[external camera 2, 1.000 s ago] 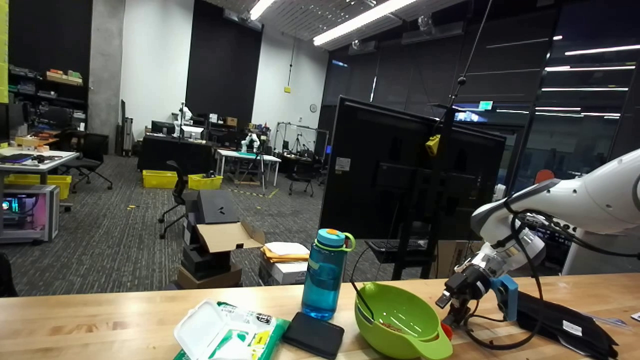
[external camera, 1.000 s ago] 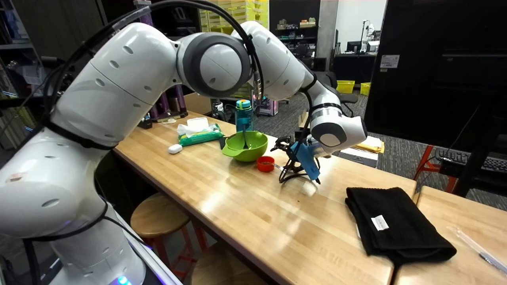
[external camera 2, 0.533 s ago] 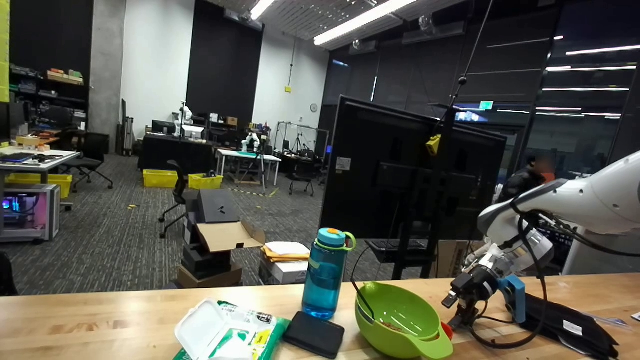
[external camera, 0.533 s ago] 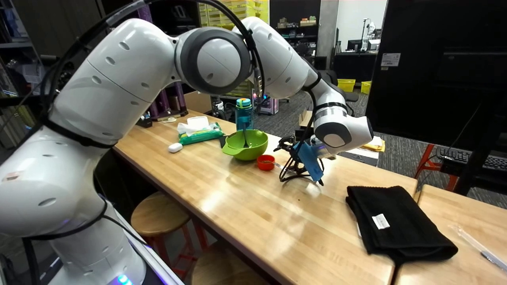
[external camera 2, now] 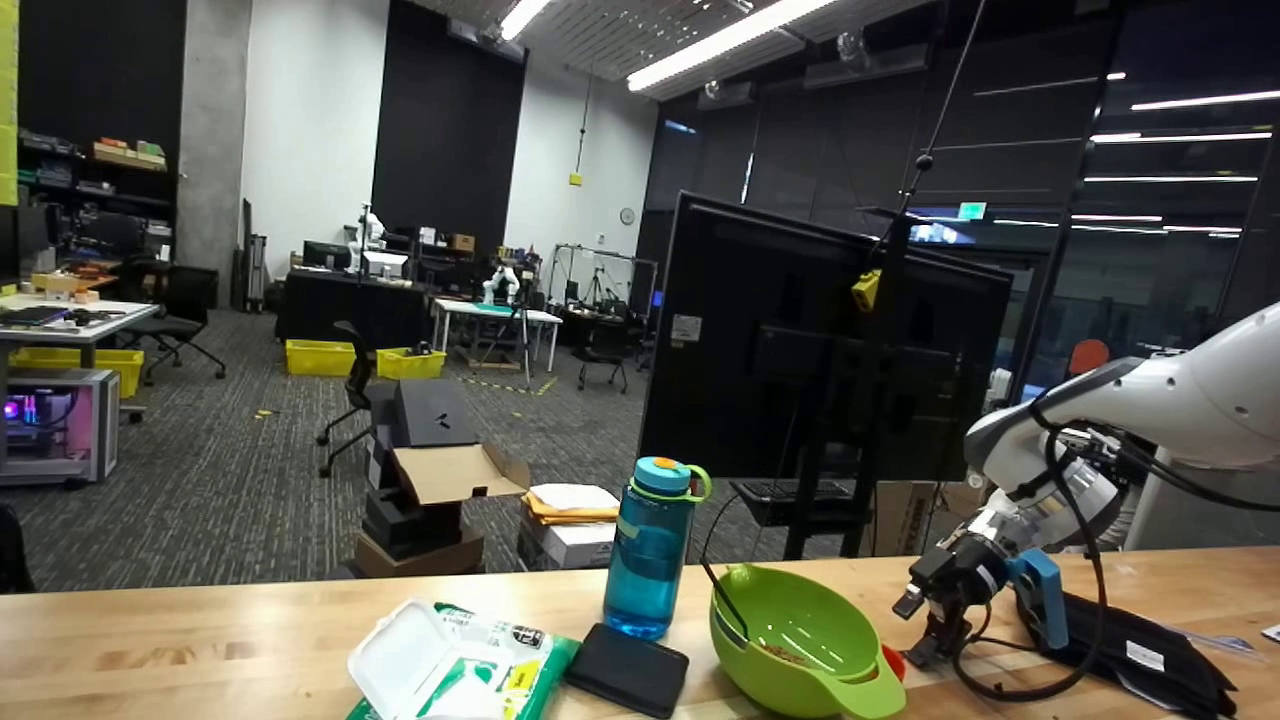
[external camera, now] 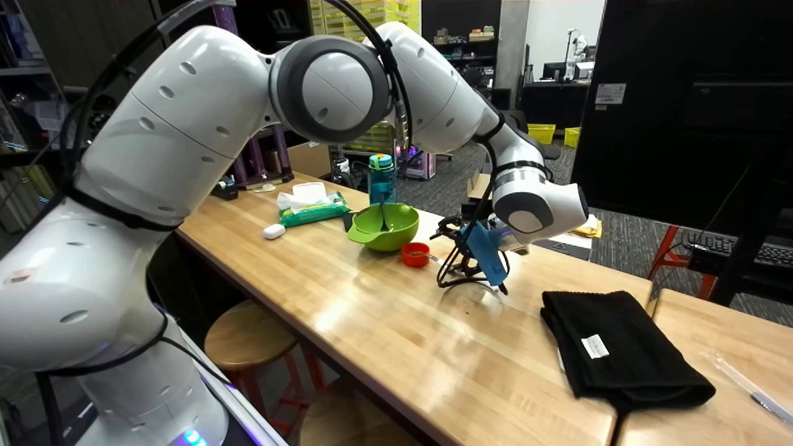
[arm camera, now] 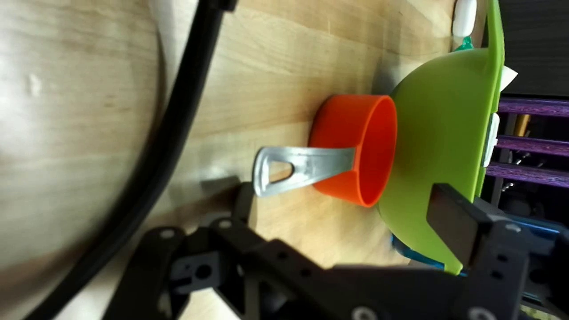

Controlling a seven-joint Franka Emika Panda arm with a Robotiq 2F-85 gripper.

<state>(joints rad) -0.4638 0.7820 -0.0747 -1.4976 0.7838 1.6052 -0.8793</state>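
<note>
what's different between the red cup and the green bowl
The red cup is small; the green bowl is far larger. The cup has a metal handle, the bowl a green tab. A dark utensil leans in the bowl, none in the cup. Both rest on the table.

Arm (external camera: 186,118): glossy white, fat, rounded, thinly seamed. Small grey oval plugs (external camera: 188,68) dotted all over. Broad dark-grey ring (external camera: 286,90) around a pale round cap (external camera: 337,91) near the top. Black straps (external camera: 124,215) cinched on at several points. Black cables (external camera: 365,31) tied along the outside; silver connector (external camera: 402,124) among them. Small faded label (external camera: 20,277) low down, bright blue light (external camera: 194,438) at the bottom. Blue bracket (external camera: 486,255), flat-sided, mounted beside the gripper (arm camera: 345,204). Gripper itself black, angular, with pale round screws (arm camera: 224,223). Finger pad (arm camera: 453,224) flat-faced, brownish. Wrist cable (arm camera: 160,155) thick, smooth, black.
</note>
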